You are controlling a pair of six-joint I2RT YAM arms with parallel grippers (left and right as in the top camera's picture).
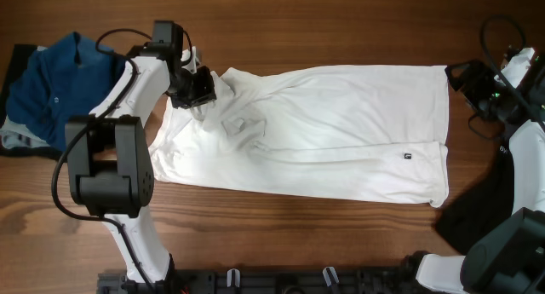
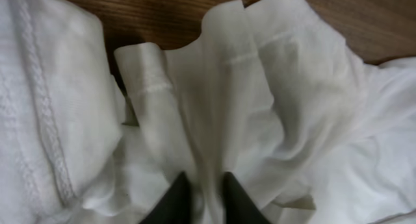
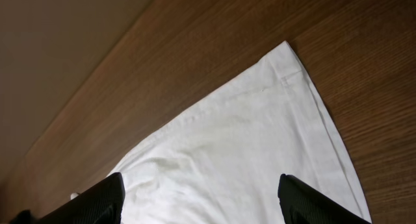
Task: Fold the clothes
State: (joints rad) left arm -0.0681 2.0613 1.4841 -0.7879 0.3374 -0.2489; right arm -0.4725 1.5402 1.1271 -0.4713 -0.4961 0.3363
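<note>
White and short-sleeved, the large collared shirt [image 1: 324, 128] lay spread across the brown wooden table [image 1: 341, 21]. The left pincer [image 2: 205, 188] was clamped on a bunched fold at its collar end (cloth squeezed between dark fingers [image 2: 175, 199]); the right pincer [image 3: 200, 188] hung wide apart above a hem corner.

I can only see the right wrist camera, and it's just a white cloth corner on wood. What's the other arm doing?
Observer: The left gripper is pinched shut on a bunched fold of the white shirt, at the opposite end from your corner.
Operator: Is that the only piece of clothing out there?
Observer: No. A blue garment lies heaped on the left side, apart from the shirt.
Operator: Anything on my side?
Observer: Yes, a black garment lies near the shirt's other hem corner, on the right side.
</note>
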